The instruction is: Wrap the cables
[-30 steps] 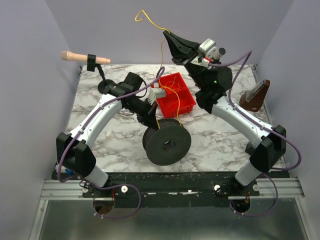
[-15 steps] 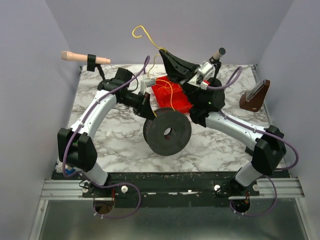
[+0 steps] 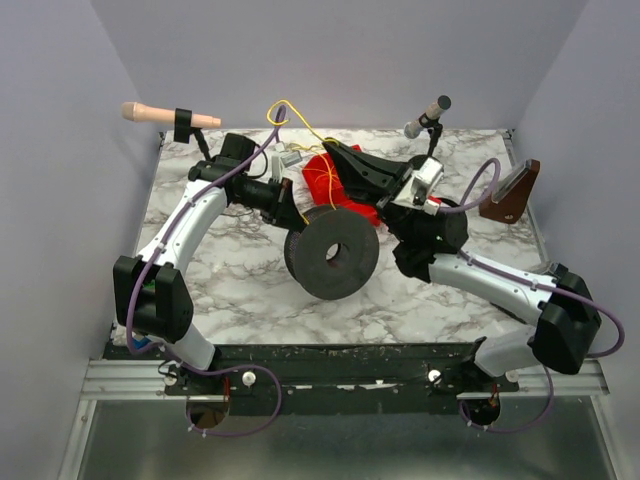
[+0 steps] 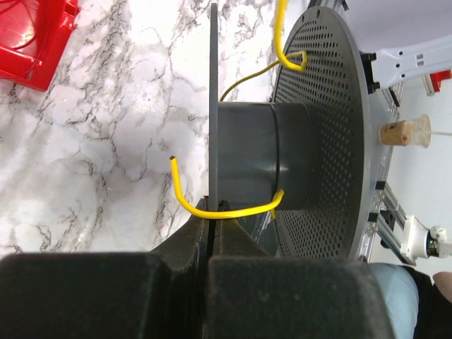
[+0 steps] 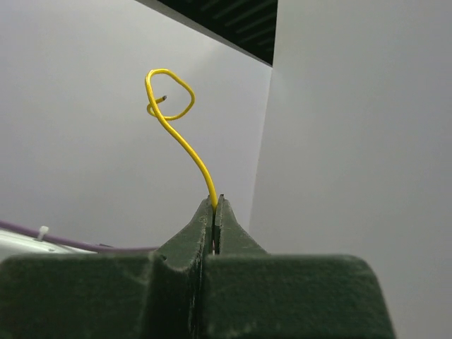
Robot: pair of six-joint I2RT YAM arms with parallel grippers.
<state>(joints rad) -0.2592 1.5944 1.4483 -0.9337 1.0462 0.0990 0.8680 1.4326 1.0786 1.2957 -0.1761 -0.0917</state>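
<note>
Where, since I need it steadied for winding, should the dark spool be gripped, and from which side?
Take the spool by its thin flange, edge-on from the rim, one finger each side of the plate, as the left gripper does. The hub looks too wide for the jaws, and the spool is held up off the table, leaving that edge exposed.
</note>
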